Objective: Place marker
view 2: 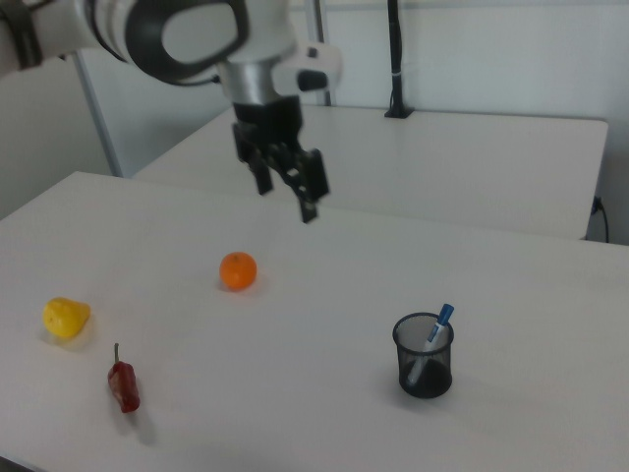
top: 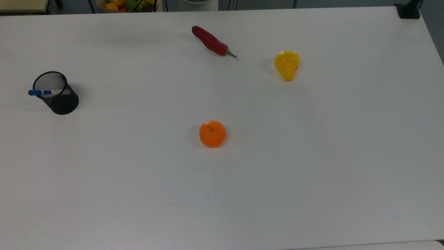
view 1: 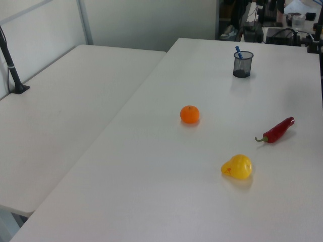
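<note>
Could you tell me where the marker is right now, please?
The marker stands tilted inside the black mesh cup at the top view's left edge, blue cap poking over the rim, far from the orange.

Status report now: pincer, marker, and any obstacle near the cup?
Pincer open, empty, raised above the table. Marker leaning in the black mesh cup, blue cap up. Nothing near the cup.
</note>
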`<action>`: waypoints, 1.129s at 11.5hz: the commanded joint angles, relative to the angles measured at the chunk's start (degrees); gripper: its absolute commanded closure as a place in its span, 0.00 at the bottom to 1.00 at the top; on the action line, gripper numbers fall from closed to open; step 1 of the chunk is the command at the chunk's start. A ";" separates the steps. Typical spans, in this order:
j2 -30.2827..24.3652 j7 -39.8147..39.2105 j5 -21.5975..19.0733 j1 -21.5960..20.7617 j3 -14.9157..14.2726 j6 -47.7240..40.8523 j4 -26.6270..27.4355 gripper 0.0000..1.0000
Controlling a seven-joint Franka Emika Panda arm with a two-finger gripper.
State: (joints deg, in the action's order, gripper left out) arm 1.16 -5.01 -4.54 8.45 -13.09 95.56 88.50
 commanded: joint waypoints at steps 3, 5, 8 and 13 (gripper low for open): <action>-2.48 11.16 -0.90 -1.41 12.89 -9.69 -3.33 0.00; -2.40 11.07 -0.73 -5.35 13.70 -9.34 -2.72 0.00; -2.74 6.61 -0.12 -8.52 13.70 -7.33 1.04 0.00; -2.83 -4.37 1.56 -11.08 11.08 2.79 7.48 0.00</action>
State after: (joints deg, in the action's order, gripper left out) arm -0.34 -3.65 -3.81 -0.33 0.78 96.21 93.45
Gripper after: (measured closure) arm 0.000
